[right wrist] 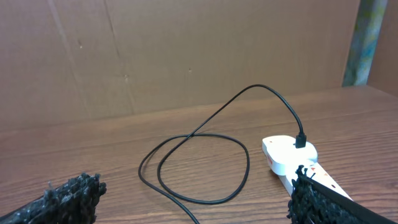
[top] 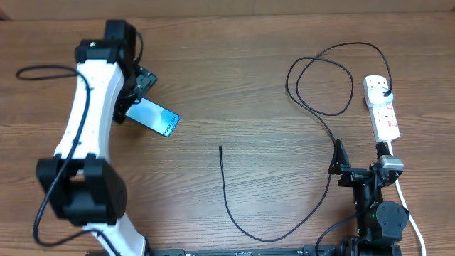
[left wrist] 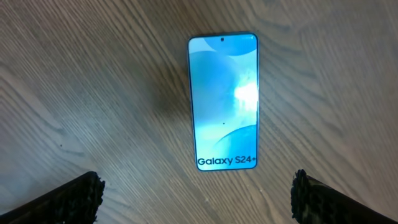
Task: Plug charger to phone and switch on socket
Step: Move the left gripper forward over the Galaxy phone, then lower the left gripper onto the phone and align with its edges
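Wooden worktop (top: 234, 71): at left, the left end effector (left wrist: 196, 190) hovers with fingers spread wide over the phone (left wrist: 222, 102), which lies flat with its screen lit. The charger (top: 222, 174) trails across the middle, tip free, its plug in the socket (top: 384, 117) at right, near the right end effector (right wrist: 196, 199), whose fingers are also parted.

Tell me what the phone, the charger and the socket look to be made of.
Phone: glossy glass front, it seems, from the bright glare patch; thin dark rim, material unclear. Charger: flexible black rubbery or plastic sheath, judging by its loose loops. Socket: smooth white moulded plastic, probably, with red markings.
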Robot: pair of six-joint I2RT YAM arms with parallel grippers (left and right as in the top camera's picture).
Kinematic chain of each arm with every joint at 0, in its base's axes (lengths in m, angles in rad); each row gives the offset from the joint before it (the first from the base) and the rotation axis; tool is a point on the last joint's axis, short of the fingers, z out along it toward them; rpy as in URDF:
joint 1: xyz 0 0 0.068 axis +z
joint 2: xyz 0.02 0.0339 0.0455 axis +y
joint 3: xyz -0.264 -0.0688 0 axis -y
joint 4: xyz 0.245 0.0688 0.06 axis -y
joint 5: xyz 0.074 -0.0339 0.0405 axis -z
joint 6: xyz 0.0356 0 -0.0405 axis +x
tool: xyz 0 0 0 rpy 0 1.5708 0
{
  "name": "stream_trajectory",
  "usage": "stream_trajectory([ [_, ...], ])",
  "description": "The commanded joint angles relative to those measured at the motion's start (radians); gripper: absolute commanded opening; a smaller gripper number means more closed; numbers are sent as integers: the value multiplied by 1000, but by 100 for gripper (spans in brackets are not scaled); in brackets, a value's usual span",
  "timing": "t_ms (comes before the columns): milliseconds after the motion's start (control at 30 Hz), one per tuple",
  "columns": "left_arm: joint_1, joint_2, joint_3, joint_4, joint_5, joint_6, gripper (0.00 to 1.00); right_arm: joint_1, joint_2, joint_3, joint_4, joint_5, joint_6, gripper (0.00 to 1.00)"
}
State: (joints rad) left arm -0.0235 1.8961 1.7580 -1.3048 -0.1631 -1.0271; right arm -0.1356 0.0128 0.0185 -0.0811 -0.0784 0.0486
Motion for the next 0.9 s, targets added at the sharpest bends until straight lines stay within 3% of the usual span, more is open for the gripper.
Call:
stream_trajectory([
  [0,-29,91,124,-48,-68,-55,100,5,-10,-11,3,7,1,100],
  [867,-112,357,159,21,-76,-211,100,5,-10,-11,3,7,1,100],
])
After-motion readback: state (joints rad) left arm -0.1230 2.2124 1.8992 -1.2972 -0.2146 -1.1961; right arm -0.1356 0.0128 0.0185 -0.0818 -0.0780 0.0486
